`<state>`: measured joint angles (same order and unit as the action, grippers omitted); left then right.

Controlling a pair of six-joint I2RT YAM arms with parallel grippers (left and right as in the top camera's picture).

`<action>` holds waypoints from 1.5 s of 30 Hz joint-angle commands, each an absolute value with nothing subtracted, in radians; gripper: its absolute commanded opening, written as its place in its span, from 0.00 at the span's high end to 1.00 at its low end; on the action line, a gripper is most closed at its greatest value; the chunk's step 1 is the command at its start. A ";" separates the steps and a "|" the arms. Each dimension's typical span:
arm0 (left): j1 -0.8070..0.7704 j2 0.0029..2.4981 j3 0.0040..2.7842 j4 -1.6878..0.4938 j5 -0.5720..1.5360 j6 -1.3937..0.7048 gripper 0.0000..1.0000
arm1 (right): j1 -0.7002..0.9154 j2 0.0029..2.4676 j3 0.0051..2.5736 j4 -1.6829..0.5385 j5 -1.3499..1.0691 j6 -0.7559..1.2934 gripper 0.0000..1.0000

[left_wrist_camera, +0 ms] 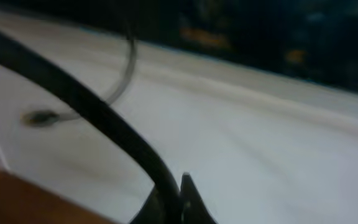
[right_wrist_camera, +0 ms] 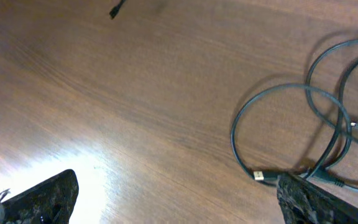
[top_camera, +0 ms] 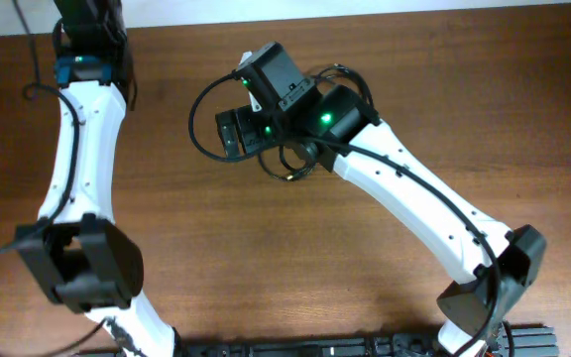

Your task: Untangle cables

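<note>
Looped near wide-open, empty right gripper: cables, pale plug pointing left. Probably pinched in closed left gripper: 1 blurred diagonal cable.

brown wooden table, looped black cables lying on it

**Left arm**: white links with black joints. A large black joint sits at the near left. The forearm runs straight away to the far edge, where the overhead view cuts off the wrist.

**Left jaws:** pressed together, fingertips meeting and pinching a black cable. The wrist view is blurred.

**Right arm**: a black joint sits at the near right. A long white link slants away and leftward to the wrist, which shows a green light and points left.

**Right jaws:** spread wide, with dark fingers at opposite lower corners of the wrist view, holding nothing.
</note>
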<state>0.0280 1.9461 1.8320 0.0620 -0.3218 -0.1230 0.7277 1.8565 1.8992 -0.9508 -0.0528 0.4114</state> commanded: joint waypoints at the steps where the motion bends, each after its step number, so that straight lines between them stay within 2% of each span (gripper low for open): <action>1: 0.118 2.059 1.845 0.139 -0.558 0.261 1.00 | 0.733 1.864 1.897 -0.970 -0.056 0.408 0.00; 5: 0.235 2.165 1.845 0.208 -0.525 0.295 1.00 | 0.733 1.864 1.896 -0.988 -0.056 0.408 0.00; 9: 0.274 2.243 1.845 0.136 -0.396 0.294 0.98 | 0.733 1.864 1.896 -0.983 -0.056 0.408 0.00; 10: 0.274 2.268 1.845 0.101 -0.377 0.294 0.90 | 0.733 1.864 1.896 -0.981 -0.056 0.408 0.00; 12: 0.274 2.301 1.845 0.058 -0.377 0.293 0.87 | 0.733 1.864 1.896 -0.981 -0.056 0.408 0.00; 13: 0.274 2.323 1.845 0.024 -0.377 0.293 0.76 | 0.733 1.864 1.896 -0.984 -0.056 0.408 0.00; 16: 0.273 2.319 1.845 -0.054 -0.299 0.293 0.62 | 0.733 1.864 1.896 -0.988 -0.056 0.408 0.00; 18: 0.272 2.292 1.845 -0.066 -0.283 0.280 0.61 | 0.733 1.864 1.896 -0.990 -0.056 0.408 0.00; 20: 0.271 2.238 1.845 -0.057 -0.284 0.244 0.55 | 0.733 1.864 1.896 -1.000 -0.057 0.408 0.01; 23: 0.305 2.193 1.845 -0.110 -0.321 0.082 0.51 | 0.733 1.864 1.896 -1.003 -0.076 0.408 0.01; 24: 0.326 2.193 1.845 -0.170 -0.366 -0.002 0.39 | 0.733 1.864 1.896 -1.006 -0.078 0.408 0.00; 25: 0.350 2.194 1.845 -0.242 -0.371 -0.073 0.32 | 0.733 1.864 1.896 -1.008 -0.078 0.408 0.00; 26: 0.372 2.197 1.845 -0.309 -0.369 -0.135 0.32 | 0.733 1.864 1.896 -1.011 -0.078 0.408 0.01; 27: 0.400 2.204 1.844 -0.376 -0.371 -0.149 0.29 | 0.733 1.864 1.896 -1.010 -0.078 0.408 0.01; 28: 0.437 2.211 1.844 -0.438 -0.377 -0.149 0.22 | 0.733 1.864 1.896 -1.010 -0.078 0.408 0.01; 30: 0.494 2.220 1.844 -0.514 -0.389 -0.149 0.18 | 0.733 1.864 1.896 -1.012 -0.078 0.408 0.01; 31: 0.528 2.226 1.844 -0.557 -0.389 -0.149 0.07 | 0.733 1.864 1.896 -1.016 -0.078 0.408 0.01; 32: 0.567 2.238 1.843 -0.607 -0.388 -0.149 0.02 | 0.733 1.864 1.896 -1.019 -0.078 0.408 0.01; 36: 0.669 2.308 1.843 -0.725 -0.378 -0.147 0.07 | 0.733 1.864 1.896 -1.018 -0.078 0.408 0.01; 38: 0.698 2.349 1.842 -0.747 -0.294 -0.111 0.11 | 0.733 1.864 1.896 -1.018 -0.078 0.408 0.00; 42: 0.735 2.364 1.840 -0.725 -0.130 -0.111 0.30 | 0.733 1.864 1.896 -1.018 -0.078 0.408 0.01; 45: 0.747 2.372 1.832 -0.724 -0.126 -0.112 0.51 | 0.733 1.864 1.896 -1.018 -0.078 0.408 0.01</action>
